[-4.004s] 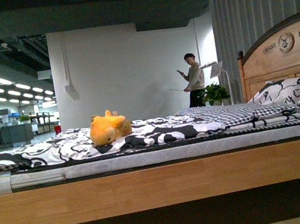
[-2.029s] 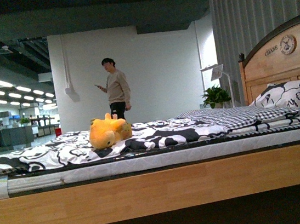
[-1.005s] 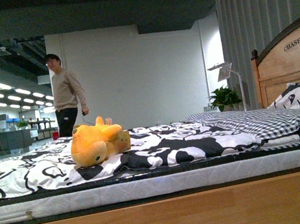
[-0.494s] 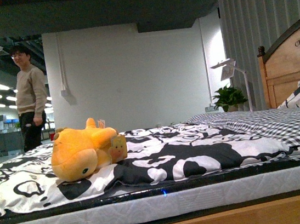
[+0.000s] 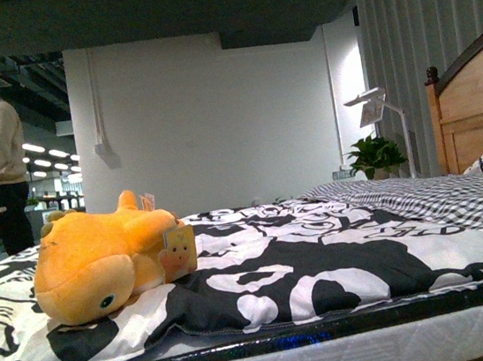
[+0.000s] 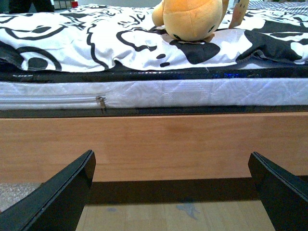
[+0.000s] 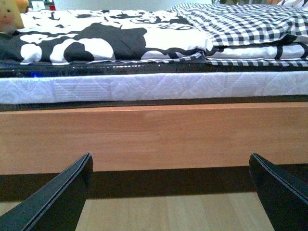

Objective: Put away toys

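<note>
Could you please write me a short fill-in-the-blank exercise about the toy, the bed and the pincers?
1. The orange plush toy lies on top of the ____.
2. The left pincer and right pincer are both ____, holding nothing.
3. The frame below the mattress is made of ____.
4. Near the headboard stands a potted ____.
Missing words: bed; open; wood; plant.

A wooden-framed bed (image 6: pixel 159 144) with a black-and-white duvet (image 5: pixel 324 267) fills the lower frame, its headboard (image 5: pixel 481 104) at the right edge beside a grey curtain (image 5: pixel 426 23), with a white wall (image 5: pixel 216 121) behind, a potted plant (image 5: pixel 378 155) and lamp (image 5: pixel 373 108) right of centre, and ceiling strip lights (image 5: pixel 34 148) far left.
</note>
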